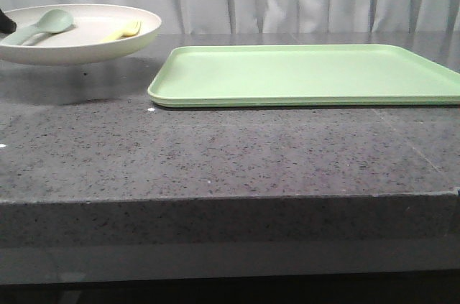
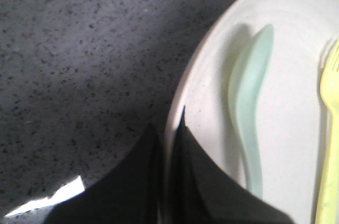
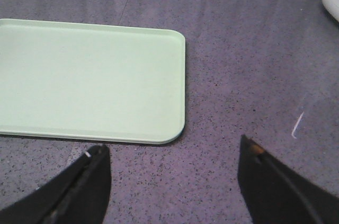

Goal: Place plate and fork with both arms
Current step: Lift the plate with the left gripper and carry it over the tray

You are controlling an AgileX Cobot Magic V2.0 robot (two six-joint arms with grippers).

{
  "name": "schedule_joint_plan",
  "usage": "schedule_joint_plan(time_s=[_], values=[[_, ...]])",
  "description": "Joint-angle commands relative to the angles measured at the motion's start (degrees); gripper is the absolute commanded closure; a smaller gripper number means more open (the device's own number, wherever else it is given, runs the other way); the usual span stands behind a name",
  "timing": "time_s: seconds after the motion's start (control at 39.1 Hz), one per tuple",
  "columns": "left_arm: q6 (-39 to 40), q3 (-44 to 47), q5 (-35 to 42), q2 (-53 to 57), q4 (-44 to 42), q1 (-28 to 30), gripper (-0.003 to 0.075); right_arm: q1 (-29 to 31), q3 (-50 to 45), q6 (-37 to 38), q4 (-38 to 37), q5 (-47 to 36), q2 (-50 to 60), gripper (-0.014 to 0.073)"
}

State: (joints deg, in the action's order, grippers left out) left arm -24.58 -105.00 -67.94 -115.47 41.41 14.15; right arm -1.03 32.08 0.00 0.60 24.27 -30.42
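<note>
The cream-white plate hangs a little above the table at the far left, its shadow beneath it. On it lie the yellow fork and a pale grey-green spoon. My left gripper shows only as a dark tip at the left edge. In the left wrist view my left gripper is shut on the plate's rim, one finger inside and one outside; the fork and spoon lie on the plate. My right gripper is open and empty above bare table beside the tray.
A flat light-green rectangular tray lies on the grey speckled table, right of the plate; it also shows in the right wrist view. A white curtain hangs behind. The table's front edge runs across the front view.
</note>
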Motion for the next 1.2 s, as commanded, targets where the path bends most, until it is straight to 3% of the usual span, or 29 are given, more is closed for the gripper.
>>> schedule_joint_plan(time_s=[0.0,0.31,0.72,1.18], values=[[1.1,-2.0,0.2,3.1,7.2,-1.0,0.0738,0.0,2.0,-0.3,0.0,-4.2,-0.4,0.0064],[7.0,-2.0,4.2,3.1,7.3,-10.0,0.0738,0.0,2.0,-0.3,0.0,-4.2,-0.4,0.0064],[15.3,-2.0,17.8,2.9,5.5,-26.3,0.0738,0.0,2.0,-0.3,0.0,-4.2,-0.4,0.0064],[32.9,-1.9,30.2,-0.5,-6.2,-37.7,0.0738,0.0,2.0,-0.3,0.0,-4.2,-0.4,0.0064]])
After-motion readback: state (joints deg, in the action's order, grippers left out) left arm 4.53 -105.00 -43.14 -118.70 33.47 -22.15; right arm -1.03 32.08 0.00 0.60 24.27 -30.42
